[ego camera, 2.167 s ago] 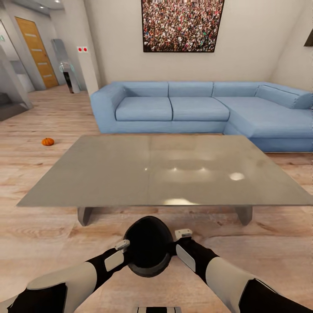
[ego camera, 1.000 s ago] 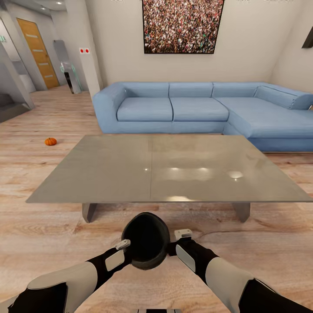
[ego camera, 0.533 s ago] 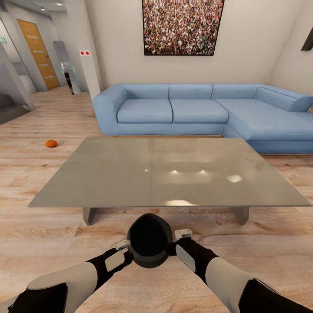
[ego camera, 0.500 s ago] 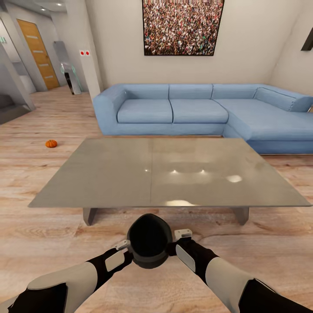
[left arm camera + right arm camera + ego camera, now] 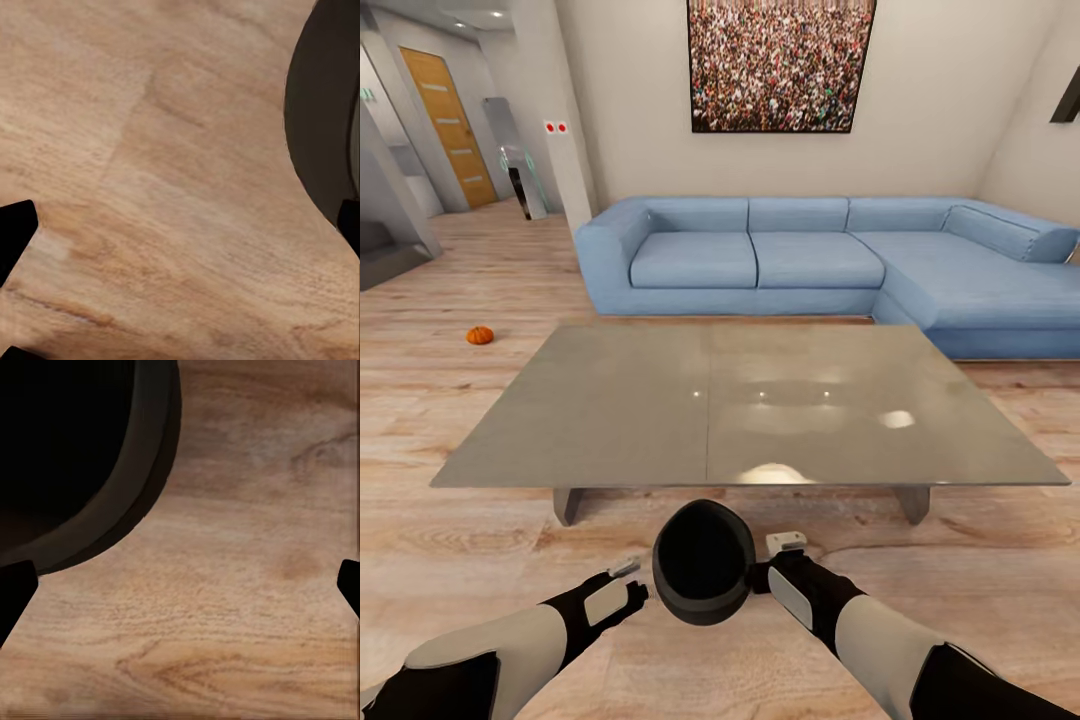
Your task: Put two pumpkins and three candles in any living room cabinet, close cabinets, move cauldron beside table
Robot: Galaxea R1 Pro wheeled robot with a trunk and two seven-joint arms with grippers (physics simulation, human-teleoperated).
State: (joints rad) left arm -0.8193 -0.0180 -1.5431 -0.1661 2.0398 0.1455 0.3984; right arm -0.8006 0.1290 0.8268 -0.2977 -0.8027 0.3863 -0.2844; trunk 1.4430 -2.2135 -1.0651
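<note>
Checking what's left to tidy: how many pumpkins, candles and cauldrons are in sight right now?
Pumpkins: 1, pumpkin on the floor left of the table
Candles: 0
Cauldrons: 1, cauldron before the table
Total: 2

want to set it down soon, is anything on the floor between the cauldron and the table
Nothing visible: bare wood floor lies between the cauldron and the near edge of the table.
</note>
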